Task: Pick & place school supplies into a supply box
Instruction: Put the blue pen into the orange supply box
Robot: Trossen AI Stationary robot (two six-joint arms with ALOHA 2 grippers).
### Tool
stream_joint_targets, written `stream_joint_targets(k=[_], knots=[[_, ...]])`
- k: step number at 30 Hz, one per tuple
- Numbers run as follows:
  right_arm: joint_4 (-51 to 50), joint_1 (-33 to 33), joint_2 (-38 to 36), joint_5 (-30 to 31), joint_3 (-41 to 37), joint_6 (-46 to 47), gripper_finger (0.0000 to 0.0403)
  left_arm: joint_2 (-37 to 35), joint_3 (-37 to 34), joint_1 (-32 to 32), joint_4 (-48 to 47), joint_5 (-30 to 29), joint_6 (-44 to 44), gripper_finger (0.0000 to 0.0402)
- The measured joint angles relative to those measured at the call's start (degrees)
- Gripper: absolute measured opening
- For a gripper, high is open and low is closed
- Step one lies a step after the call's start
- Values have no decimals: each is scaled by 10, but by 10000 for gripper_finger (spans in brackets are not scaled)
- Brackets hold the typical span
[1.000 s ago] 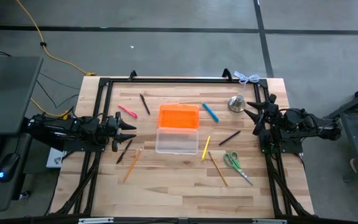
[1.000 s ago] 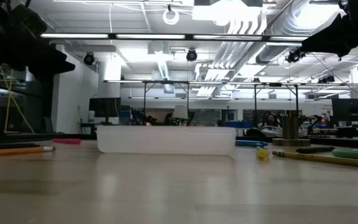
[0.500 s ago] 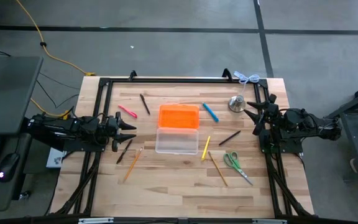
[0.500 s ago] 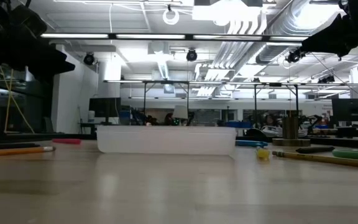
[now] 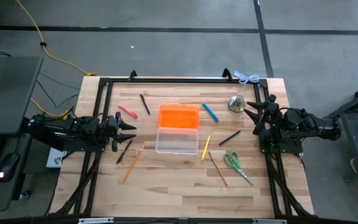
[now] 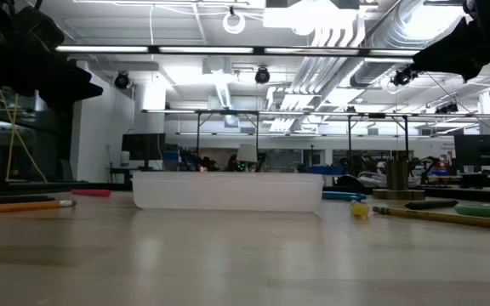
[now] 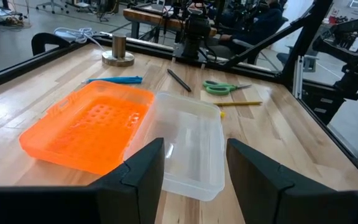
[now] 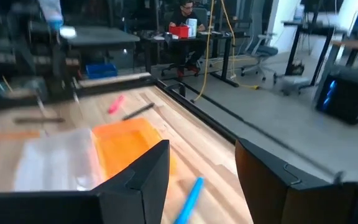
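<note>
High view: supply box (image 5: pixel 178 140) between pincers

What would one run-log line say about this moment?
left gripper: open, idle | right gripper: open, idle | clear plastic box with orange lid: open, empty | pens, scissors: on table

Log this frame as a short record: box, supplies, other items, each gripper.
box: clear box open and empty, orange lid flat beside it
supplies: pens and pencils scattered on the table around the box; scissors right of it
other: metal weight by right gripper
left gripper: left edge, fingers open, holds nothing
right gripper: right edge, fingers open, holds nothing
</note>
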Motion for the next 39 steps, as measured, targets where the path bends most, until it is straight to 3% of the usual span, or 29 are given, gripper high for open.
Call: stream_joint_targets(k=[8,31,39], knots=[[74,0,0,0,0,174,159,0,0,0,0,-18,-71,206],[115,0,0,18,0,163,162,0,0,0,0,-26,-73,204],[127,0,0,-1,0,163,156,0,0,0,0,-26,-73,206]])
